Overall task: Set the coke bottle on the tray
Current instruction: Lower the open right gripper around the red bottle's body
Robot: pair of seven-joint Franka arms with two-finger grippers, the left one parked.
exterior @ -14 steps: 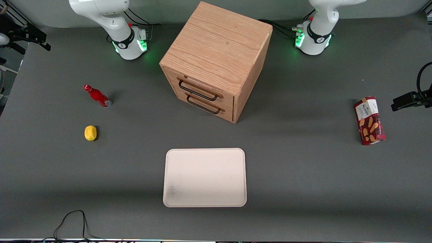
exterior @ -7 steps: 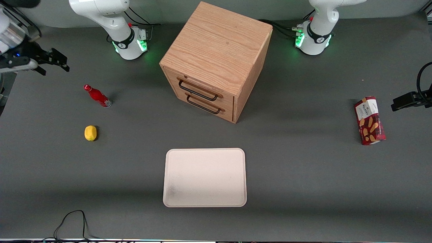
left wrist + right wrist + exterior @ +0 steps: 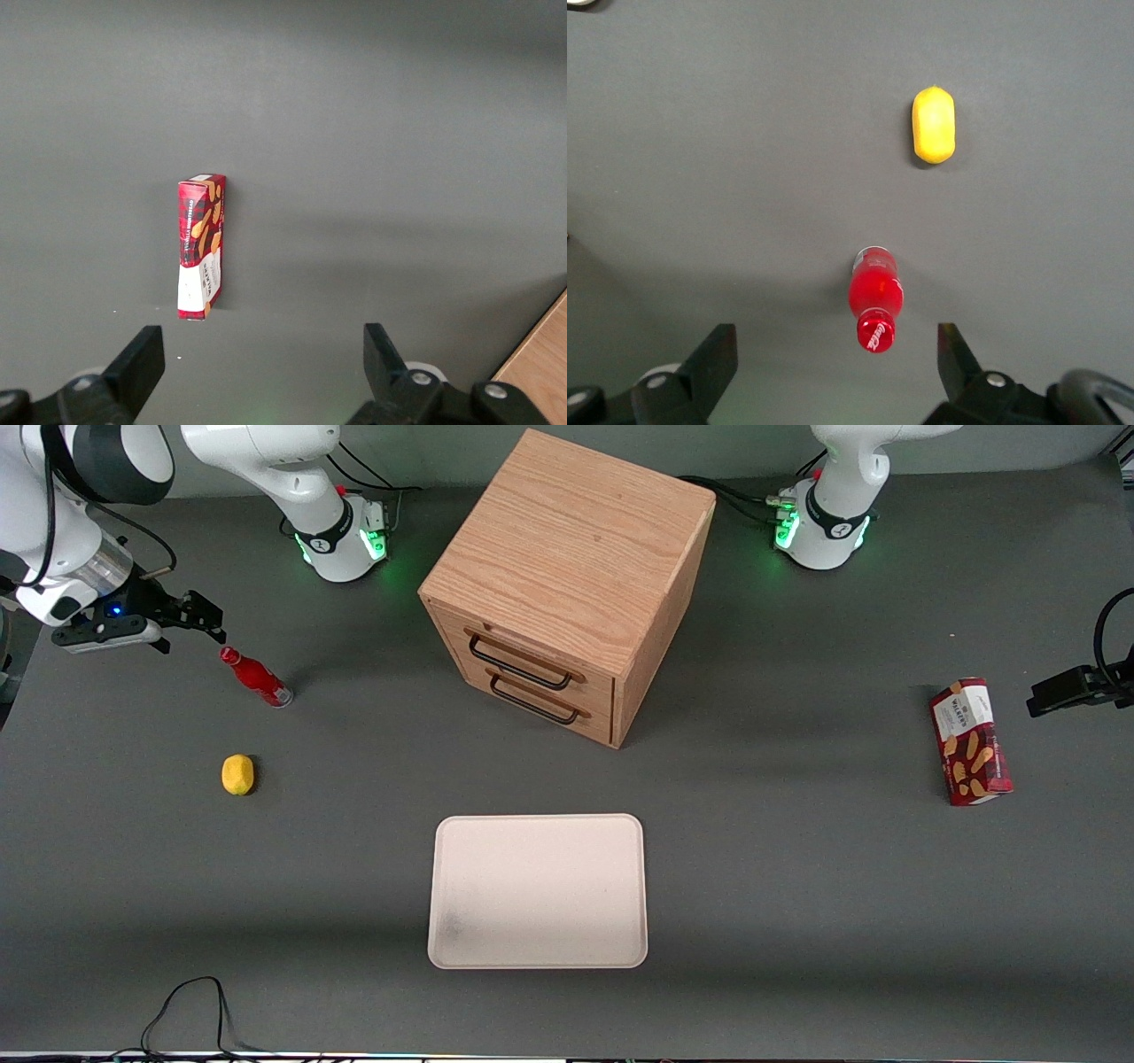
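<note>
Nothing of the task is complete at this moment, as far as the views show. The coke bottle point(image 3: 255, 677) stands upright on the table point(image 3: 797, 886), toward the working arm's end from the wooden drawer cabinet point(image 3: 567, 584), with a lemon point(image 3: 237, 774) nearer the front camera than the bottle and well apart from it. The tray point(image 3: 538, 890) lies in front of the cabinet's drawers, nearer the front camera, and carries nothing. The gripper point(image 3: 197, 615) hangs well above the bottle's cap, a little farther from the front camera than the bottle. In the right wrist view, the gripper point(image 3: 837, 354) has its fingers spread wide with the bottle's cap point(image 3: 874, 335) below them and untouched; it holds nothing. Judged from this, the approach is in hand. Left to do: descent around the bottle, closing, lifting, carrying to the tray, and setting down. A snack box point(image 3: 969, 740) lies toward the parked arm's end, away from this work.
</note>
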